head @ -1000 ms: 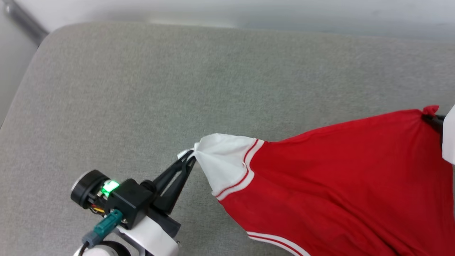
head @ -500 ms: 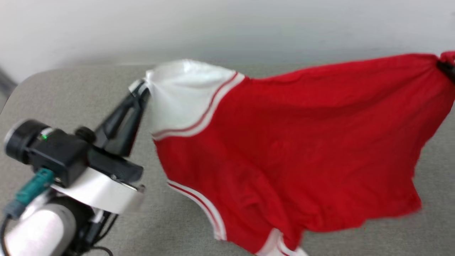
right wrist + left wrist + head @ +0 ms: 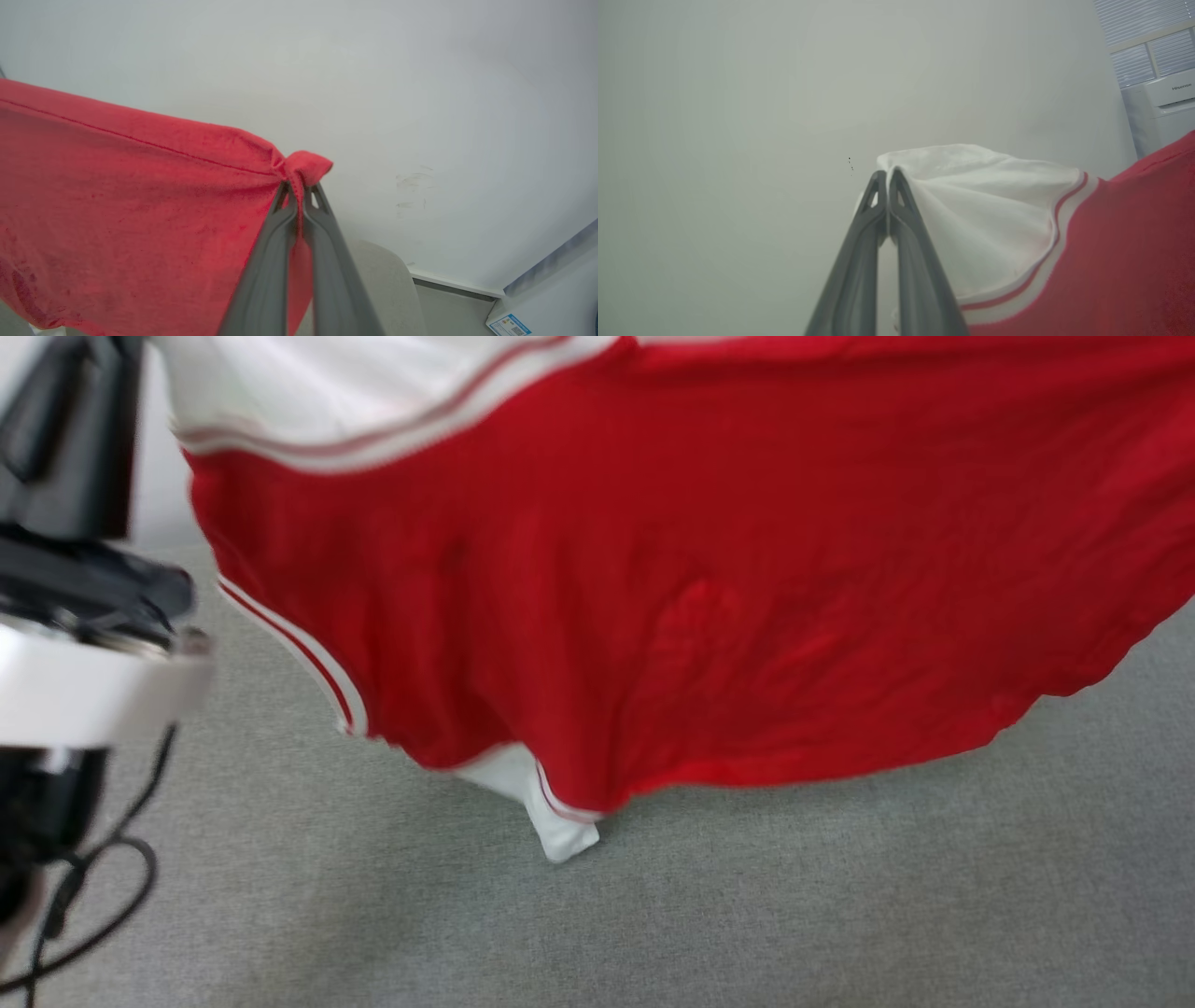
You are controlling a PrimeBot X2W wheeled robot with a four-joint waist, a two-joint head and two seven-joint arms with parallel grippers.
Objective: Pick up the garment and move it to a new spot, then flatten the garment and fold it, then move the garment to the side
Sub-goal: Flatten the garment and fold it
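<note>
Head view: red jersey (image 3: 709,569) now hoisted above counter (image 3: 840,896); left hand (image 3: 887,175) pinches white sleeve (image 3: 971,210), right hand (image 3: 299,186) pinches red corner (image 3: 306,165); relocation underway.

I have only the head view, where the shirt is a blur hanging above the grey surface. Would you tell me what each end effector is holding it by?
Observer: The left end effector is shut on the tip of the garment, at its white sleeve.
Operator: Thank you. And the right one?
Observer: The right end effector is shut on a bunched red corner, which pokes out past its fingertips.
Operator: Is the cloth taut up there?
Observer: In the right wrist view the red top edge runs almost straight to the grip, and the cloth hangs below it.
</note>
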